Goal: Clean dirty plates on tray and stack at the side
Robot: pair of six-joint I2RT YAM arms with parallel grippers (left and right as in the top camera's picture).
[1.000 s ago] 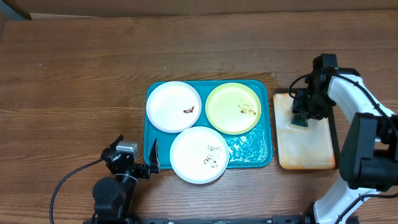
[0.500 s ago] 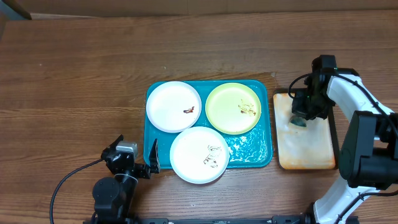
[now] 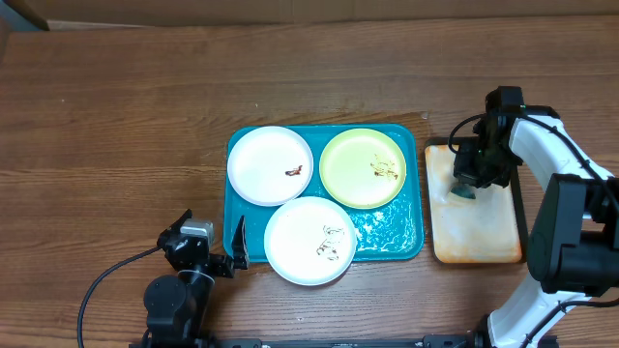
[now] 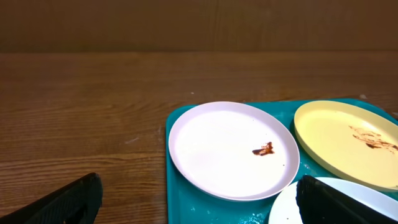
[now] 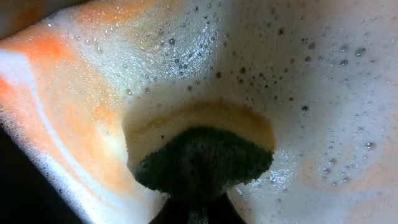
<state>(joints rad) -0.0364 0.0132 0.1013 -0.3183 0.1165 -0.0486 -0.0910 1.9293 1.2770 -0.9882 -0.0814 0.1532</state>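
Overhead | right gripper (image 3: 466,186) clamped on what looked like a sponge (image 5: 202,158), right of frame | yellow-green plate (image 3: 363,167) lay nearest, leftward on tray (image 3: 392,232) | left gripper (image 3: 206,242) jaws wide apart.

Even overhead light, soft shadows; glare on wet tray (image 3: 392,232); right wrist view dim (edges blurred).

Left of tray (image 3: 395,232): bare table (image 3: 116,126) wood, open passage.
Near-left corner: left gripper (image 3: 236,247) stands just beside the rim, jaws wide.
Tray surface: far white plate (image 3: 270,165), yellow-green plate (image 3: 363,167) and near white plate (image 3: 309,241) crowd it; only the near-right corner is bare.
Near edge: near white plate overhangs the rim.
Tray to small tray (image 3: 484,237): narrow strip of wood.
Right side: right gripper (image 3: 465,189), clamped on sponge (image 5: 199,168), and its arm block the small tray.
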